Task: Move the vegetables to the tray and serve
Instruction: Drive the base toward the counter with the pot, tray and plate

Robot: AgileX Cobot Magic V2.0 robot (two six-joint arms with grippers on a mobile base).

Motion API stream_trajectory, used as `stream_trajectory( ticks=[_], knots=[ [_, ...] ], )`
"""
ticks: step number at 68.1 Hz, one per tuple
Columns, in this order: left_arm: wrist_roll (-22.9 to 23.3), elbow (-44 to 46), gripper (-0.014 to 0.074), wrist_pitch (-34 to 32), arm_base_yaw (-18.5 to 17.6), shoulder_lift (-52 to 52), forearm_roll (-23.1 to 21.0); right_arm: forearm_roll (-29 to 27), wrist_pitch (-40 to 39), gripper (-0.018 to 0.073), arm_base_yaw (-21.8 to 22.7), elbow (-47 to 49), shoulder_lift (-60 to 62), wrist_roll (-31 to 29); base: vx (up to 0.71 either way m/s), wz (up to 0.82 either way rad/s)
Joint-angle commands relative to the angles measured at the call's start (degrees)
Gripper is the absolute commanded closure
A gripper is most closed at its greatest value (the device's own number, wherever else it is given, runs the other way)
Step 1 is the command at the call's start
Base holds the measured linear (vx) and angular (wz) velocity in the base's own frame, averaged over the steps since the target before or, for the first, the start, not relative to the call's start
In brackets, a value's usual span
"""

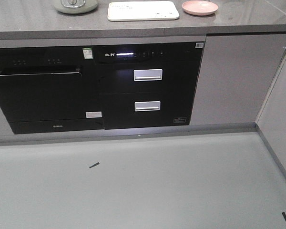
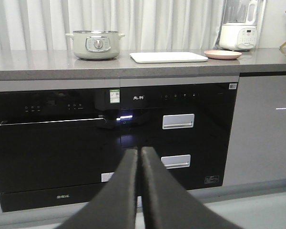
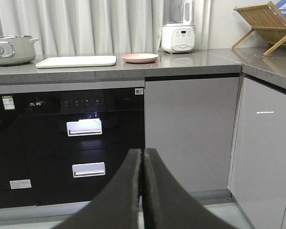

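In the exterior front-facing view, the cream tray (image 1: 143, 10) lay flat on the far grey counter (image 1: 28, 21). A pale green cooking pot (image 1: 76, 5) stood on its left and the round pink plate (image 1: 200, 7) just beside it on its right, which I judged would make a short carry from plate to tray. Seen from above, the plate looked bare, and I could find no lettuce leaf on it or anywhere else. Neither of my arms showed here.

In the left wrist view, my left gripper (image 2: 138, 155) pointed at the black appliance front (image 2: 52, 143), its two dark fingers pressed together with nothing between them. It sat above counter height, well apart from the tray, so I took it for a resting pose, not a reach. Tray and plate showed at a shallow angle, the tray's top still in view.

In the right wrist view, my right gripper (image 3: 142, 155) was likewise closed on nothing, above counter height, back from the drawers (image 3: 86, 148). The plate sat left of a white blender (image 3: 178, 33). No leaf showed, so I judged the transfer not yet begun
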State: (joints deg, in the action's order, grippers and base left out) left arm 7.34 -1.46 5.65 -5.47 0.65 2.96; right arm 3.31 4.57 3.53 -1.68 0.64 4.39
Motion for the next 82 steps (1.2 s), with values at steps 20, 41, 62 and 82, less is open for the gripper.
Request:
stream_trajectory(
  ticks=[20, 41, 62, 82],
  knots=[
    [0.3, -1.4, 0.0603, -4.1, -0.1, 0.9, -0.5, 0.6, -4.6, 0.0564, -0.1, -0.4, 0.1, -0.3, 0.19, -0.05],
    [0.3, -1.4, 0.0603, -4.1, -0.1, 0.9, -0.5, 0.6, -4.6, 0.0564, -0.1, -0.4, 0.1, -0.3, 0.15, -0.07],
    [0.3, -1.4, 0.0603, -4.1, -0.1, 0.9, -0.5, 0.6, -4.6, 0.0564, -0.1, -0.4, 0.1, -0.3, 0.11, -0.10],
    [0.3, -1.4, 0.0603, -4.1, -0.1, 0.9, -0.5, 0.6, -4.6, 0.0564, -0.1, -0.4, 0.1, -0.3, 0.10, -0.06]
  ],
)
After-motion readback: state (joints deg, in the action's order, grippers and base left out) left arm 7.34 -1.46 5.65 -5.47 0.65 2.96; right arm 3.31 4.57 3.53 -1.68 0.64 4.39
